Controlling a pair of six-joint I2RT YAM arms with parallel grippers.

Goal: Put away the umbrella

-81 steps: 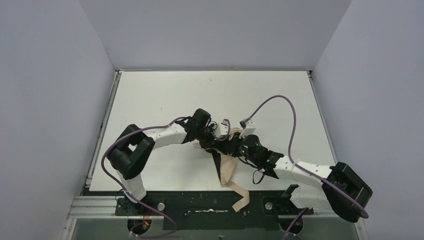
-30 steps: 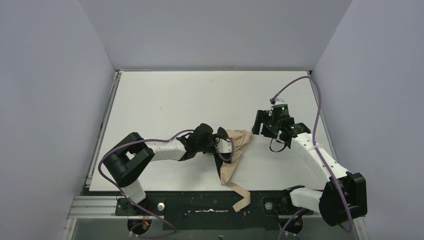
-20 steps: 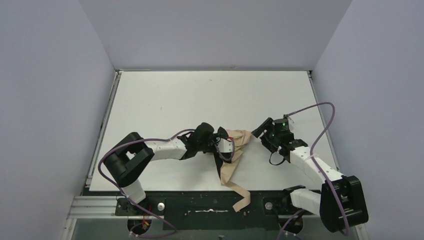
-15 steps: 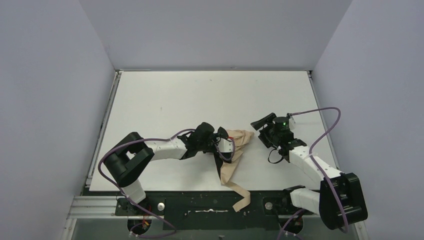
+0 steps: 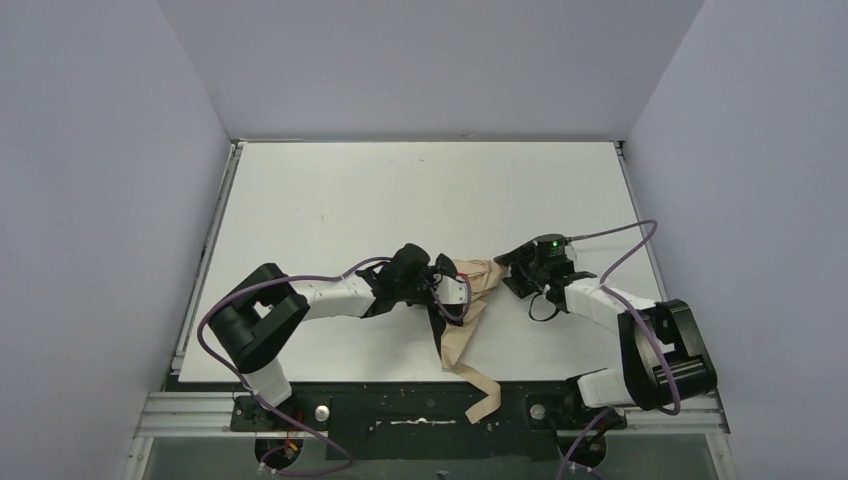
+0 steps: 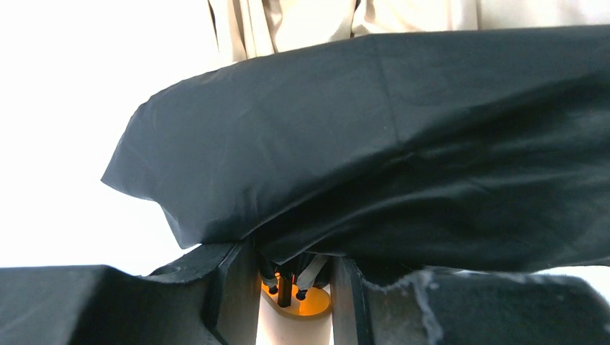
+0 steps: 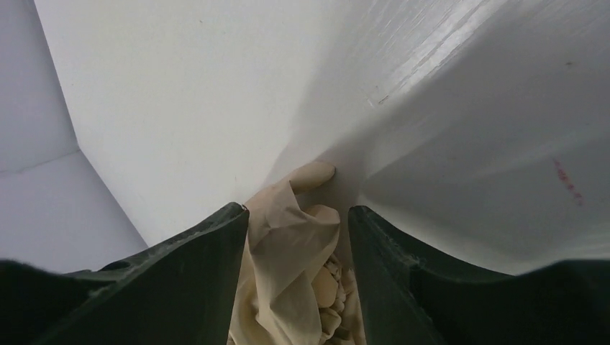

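Top external view: one umbrella [image 5: 460, 340] lies crumpled by the middle of the counter's [image 5: 400, 190] near edge, with a strip of it trailing over. Of my two pincers, the left pincer [image 5: 446, 285] is clamped on its gathered ribs and the right pincer [image 5: 507, 269] stands apart around loose tan cloth. The umbrella looks light, floppy and likely slippery, so its stiff core seems the surer hold.

the umbrella [image 5: 478, 283] is tan cloth, matt, soft and creased; part of it is black cloth, smooth, finely wrinkled, with a faint sheen; the table [image 5: 330, 190] is white, hard and smooth, with a dull shine; the left gripper [image 6: 295, 287] is dark matt plastic, rough and scuffed grey along one edge; the right gripper [image 7: 298, 212] is dark matt plastic, smooth; the arms [image 5: 330, 292] are white and black plastic shells, lightly glossy; the cables [image 5: 620, 232] are purple and slick; the walls [image 5: 430, 70] are pale and matt
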